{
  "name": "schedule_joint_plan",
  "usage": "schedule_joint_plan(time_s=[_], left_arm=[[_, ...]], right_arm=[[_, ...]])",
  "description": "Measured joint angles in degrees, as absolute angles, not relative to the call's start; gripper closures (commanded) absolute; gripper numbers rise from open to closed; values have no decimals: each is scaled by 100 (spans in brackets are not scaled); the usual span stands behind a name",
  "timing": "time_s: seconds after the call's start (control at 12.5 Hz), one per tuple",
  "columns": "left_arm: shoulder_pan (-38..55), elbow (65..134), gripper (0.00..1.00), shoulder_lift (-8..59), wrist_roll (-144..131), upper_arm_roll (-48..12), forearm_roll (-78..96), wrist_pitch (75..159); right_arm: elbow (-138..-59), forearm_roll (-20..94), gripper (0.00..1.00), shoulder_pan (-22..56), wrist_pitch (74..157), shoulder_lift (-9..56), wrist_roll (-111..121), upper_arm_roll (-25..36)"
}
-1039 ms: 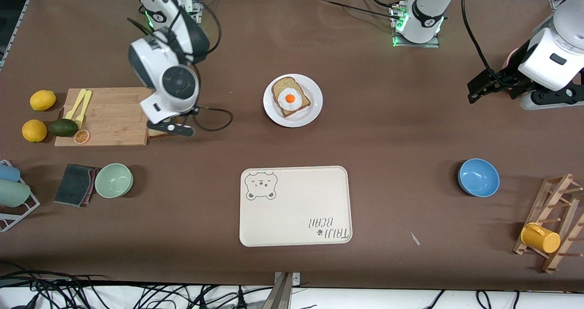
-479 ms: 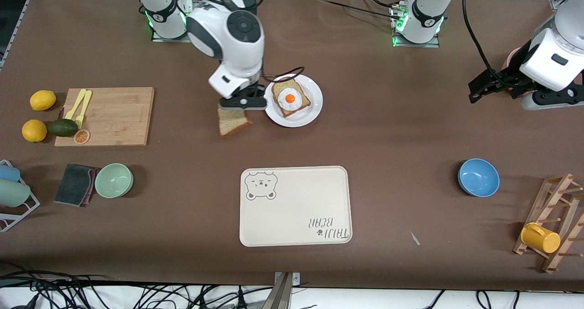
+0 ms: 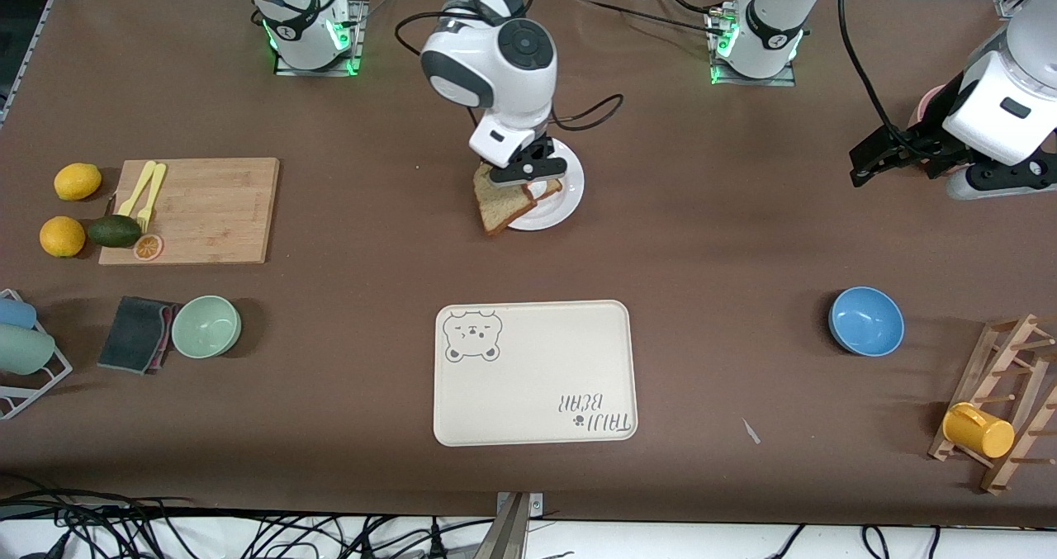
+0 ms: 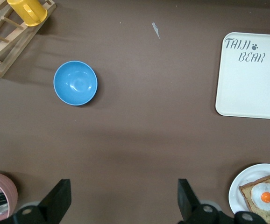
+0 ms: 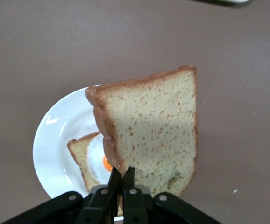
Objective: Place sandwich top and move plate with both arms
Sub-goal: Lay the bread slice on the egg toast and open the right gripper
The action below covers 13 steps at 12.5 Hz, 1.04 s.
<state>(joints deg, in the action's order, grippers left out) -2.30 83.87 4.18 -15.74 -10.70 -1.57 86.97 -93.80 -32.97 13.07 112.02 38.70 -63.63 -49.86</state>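
- Sandwich top (image 3: 498, 207) – a light-brown speckled bread slice with a darker crust – hangs tilted in the air, pinched by one edge in the right gripper (image 3: 528, 171). In the front view it hangs over the rim of the white plate (image 3: 570, 197) toward the right arm's end of the table; it does not rest flat on anything.
- Nearest the front camera lies the cream bear tray (image 3: 535, 371), with the blue bowl (image 3: 865, 320) toward the left arm's end and the green bowl (image 3: 206, 326) toward the right arm's end.
- Right gripper: in the right wrist view its fingers (image 5: 125, 179) are closed almost together on the slice's crust (image 5: 108, 140), with only the bread's thickness between them. Under the slice, the egg-topped bread (image 5: 90, 156) lies on the plate (image 5: 55, 140).
- Left gripper (image 3: 877, 158) waits in the air near the left arm's end of the table, well apart from the plate – its fingers (image 4: 58, 200) spread wide and holding nothing. The left wrist view shows bare brown table between them.
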Motion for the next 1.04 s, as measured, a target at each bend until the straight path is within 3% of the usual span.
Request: schedule_joint_plan(time_s=[0.32,0.56,1.04], left_arm=[[-237,8387,0,418,-1574,-1056,-157,8695],[-243,8387,0,418,-1574,-1049,-157,8693],[-243,8387,0,418,-1574,-1050,-157,8693]], right_arm=[[-9306,-3512,100,1843,11028,4145,-7360,-4980],[-8834,-3518,100,2345,10365,4296,-7687,-4856],[-8553,-4023,100,2368,10248,4730,-7620,-4721]])
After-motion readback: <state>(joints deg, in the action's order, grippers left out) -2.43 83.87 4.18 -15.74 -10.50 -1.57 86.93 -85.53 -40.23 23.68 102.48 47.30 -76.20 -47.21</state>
